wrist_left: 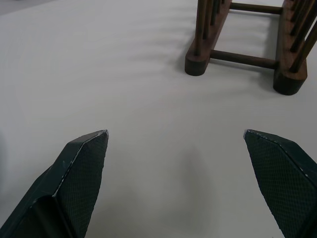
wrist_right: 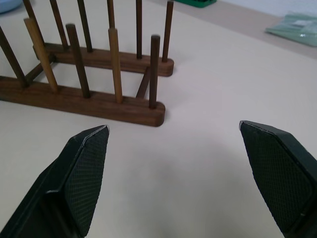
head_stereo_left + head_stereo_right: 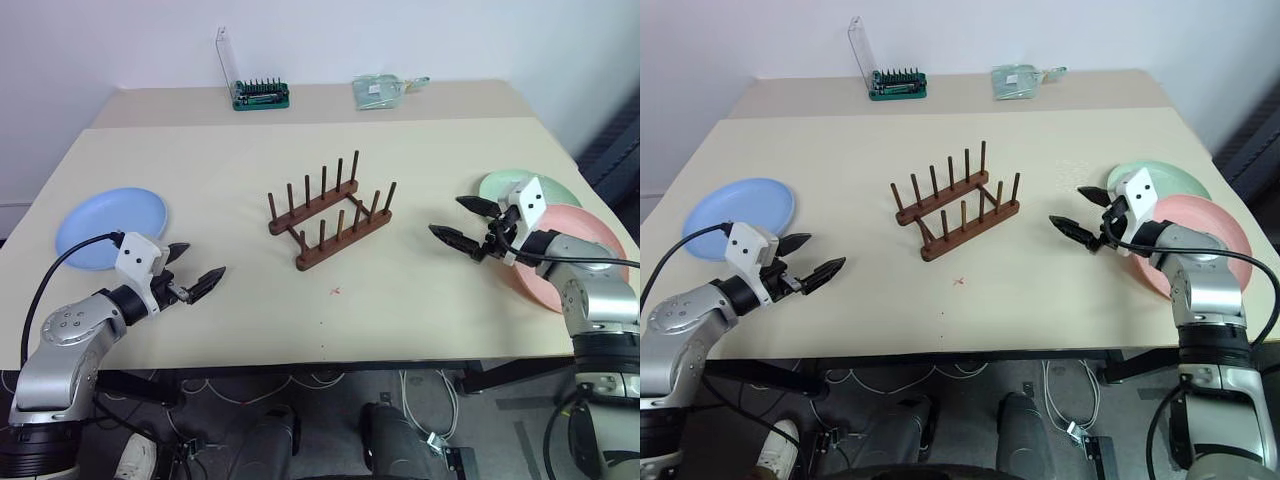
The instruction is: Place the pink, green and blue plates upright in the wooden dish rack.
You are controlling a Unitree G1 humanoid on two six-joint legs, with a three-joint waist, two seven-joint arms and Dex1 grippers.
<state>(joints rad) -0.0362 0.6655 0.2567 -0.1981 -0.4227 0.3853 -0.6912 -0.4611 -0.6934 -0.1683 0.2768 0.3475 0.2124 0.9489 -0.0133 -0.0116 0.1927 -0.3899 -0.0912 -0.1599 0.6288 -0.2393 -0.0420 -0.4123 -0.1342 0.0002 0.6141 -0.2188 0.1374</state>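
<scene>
Rack: the wooden dish rack (image 3: 330,215) stands in the middle of the worktop (image 3: 400,300), with no plate in it yet. Its two rails run on a slant, from lower middle up toward the right of the frame.

Blue plate: the blue plate (image 3: 110,226) lies flat at the left edge of the frame, just behind your left pincer (image 3: 195,270).

Green and pink plates: the green plate (image 3: 500,186) and the pink plate (image 3: 590,250) lie flat at the right edge, the green one higher in the frame. They look like they touch or overlap a bit.

Left pincer: wide and holding nothing. It points at the rack, so the blue plate is behind and beside it, not in front.

Right pincer: your right pincer (image 3: 465,222) is wide too, and holds nothing. It also points at the rack, with the two plates behind it, under the arm.

Nearer arm: left arm for blue, right arm for green and pink.

Next move, my guess: you must turn a pincer back, away from the rack, to reach a plate rim.
</scene>
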